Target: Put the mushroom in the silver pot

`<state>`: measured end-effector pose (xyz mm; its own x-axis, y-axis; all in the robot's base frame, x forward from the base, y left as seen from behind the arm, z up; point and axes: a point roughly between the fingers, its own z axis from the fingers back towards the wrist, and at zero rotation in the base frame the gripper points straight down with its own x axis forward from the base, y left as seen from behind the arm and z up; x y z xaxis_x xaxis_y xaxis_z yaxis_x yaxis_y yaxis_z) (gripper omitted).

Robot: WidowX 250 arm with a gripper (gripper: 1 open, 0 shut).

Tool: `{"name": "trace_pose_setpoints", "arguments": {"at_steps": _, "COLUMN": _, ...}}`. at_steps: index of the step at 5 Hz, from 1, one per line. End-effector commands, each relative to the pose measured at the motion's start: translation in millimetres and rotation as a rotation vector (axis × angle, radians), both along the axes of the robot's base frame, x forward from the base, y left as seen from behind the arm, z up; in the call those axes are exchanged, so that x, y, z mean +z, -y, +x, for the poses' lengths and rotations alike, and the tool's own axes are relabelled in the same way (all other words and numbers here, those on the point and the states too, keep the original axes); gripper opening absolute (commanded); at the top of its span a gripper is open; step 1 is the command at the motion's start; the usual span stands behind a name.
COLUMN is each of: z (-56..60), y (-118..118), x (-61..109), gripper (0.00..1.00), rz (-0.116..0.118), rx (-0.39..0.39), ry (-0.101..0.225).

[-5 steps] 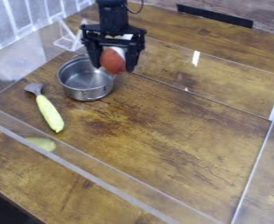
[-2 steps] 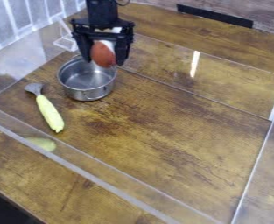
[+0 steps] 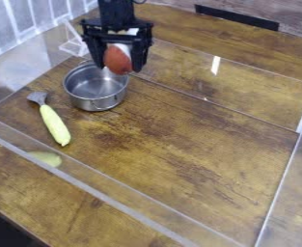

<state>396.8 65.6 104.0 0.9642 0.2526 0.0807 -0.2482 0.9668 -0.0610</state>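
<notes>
The mushroom (image 3: 117,60), with a reddish-brown cap, hangs between the black fingers of my gripper (image 3: 117,65), which points down and is shut on it. It hovers just above and beyond the far right rim of the silver pot (image 3: 94,89). The shiny round pot stands on the wooden table at the left, with nothing showing inside it. The mushroom's stem is hard to make out behind the fingers.
A utensil with a long yellow handle and a grey head (image 3: 53,123) lies on the table in front of the pot to the left. Clear plastic walls (image 3: 140,207) fence the wooden table (image 3: 205,135) at the front, left and right.
The gripper with the mushroom has shifted only a touch to the left in the picture, closer to the pot's far rim. The grip is unchanged.
</notes>
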Motion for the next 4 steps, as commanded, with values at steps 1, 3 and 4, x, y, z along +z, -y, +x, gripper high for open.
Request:
{"name": "trace_pose_setpoints", "arguments": {"at_steps": 1, "z": 13.0, "y": 8.3, "x": 38.7, "gripper": 1.0, "rz": 0.012, "rx": -0.017, "ry": 0.097}}
{"name": "trace_pose_setpoints", "arguments": {"at_steps": 3, "z": 24.5, "y": 22.2, "x": 28.3, "gripper": 0.0, "rz": -0.008, "rx": -0.086, "ry": 0.098}}
{"name": "trace_pose_setpoints", "arguments": {"at_steps": 4, "z": 28.7, "y": 24.6, "x": 21.4, "gripper": 0.0, "rz": -0.015, "rx": -0.105, "ry": 0.095}}
